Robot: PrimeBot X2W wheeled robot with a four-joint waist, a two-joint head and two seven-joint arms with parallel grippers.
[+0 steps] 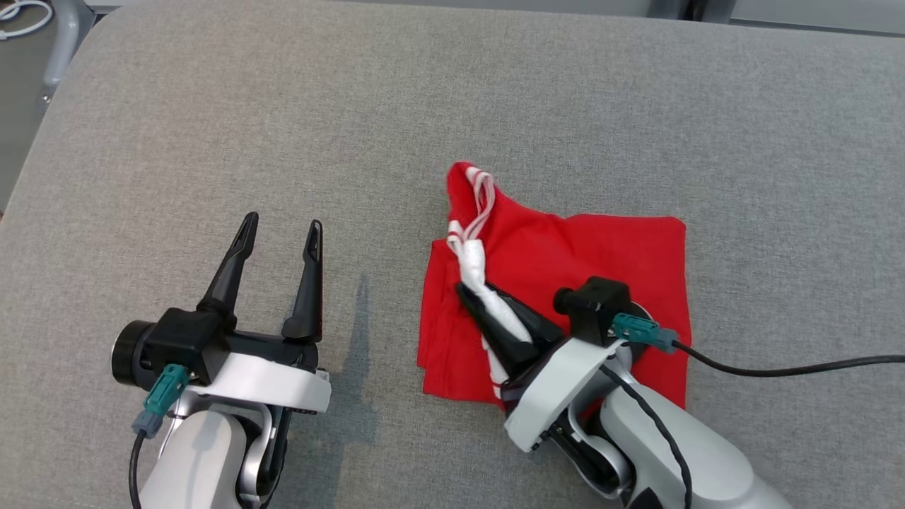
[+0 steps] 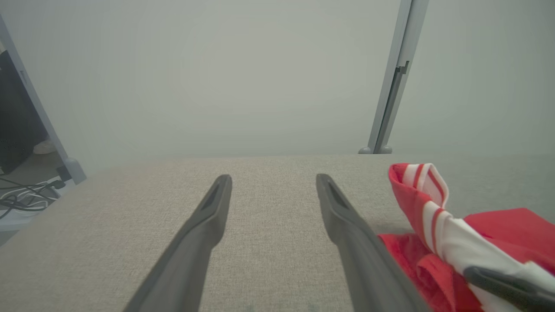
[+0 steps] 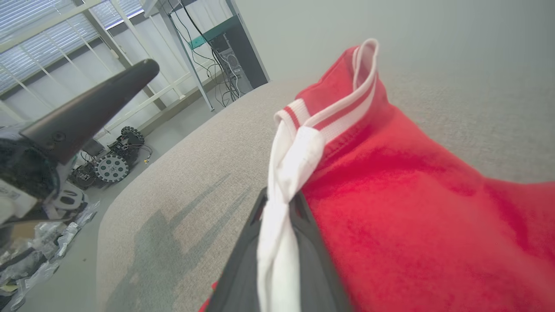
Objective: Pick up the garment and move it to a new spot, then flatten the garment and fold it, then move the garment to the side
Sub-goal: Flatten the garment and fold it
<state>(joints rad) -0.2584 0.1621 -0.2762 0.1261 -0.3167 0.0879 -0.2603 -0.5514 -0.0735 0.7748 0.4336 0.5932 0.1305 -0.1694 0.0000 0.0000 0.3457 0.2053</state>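
Note:
A red garment point(image 1: 594, 261) with a white-and-red striped band lies folded on the grey cushioned surface point(image 1: 353, 106), right of centre. My right gripper point(image 1: 470, 293) is shut on the garment's white band, which runs between its dark fingers point(image 3: 243, 264) and rises to a raised corner point(image 3: 364, 60). My left gripper point(image 1: 281, 227) hovers open to the left of the garment with nothing between its fingers point(image 2: 208, 216). In the left wrist view the garment's point(image 2: 498, 225) striped edge stands just right of that gripper.
The surface's far edge meets a grey post point(image 2: 392, 86) and a pale wall. Off its left side the floor holds cables point(image 2: 21, 199) and a small wheeled device point(image 3: 110, 162). A black cable point(image 1: 778, 367) trails from my right wrist.

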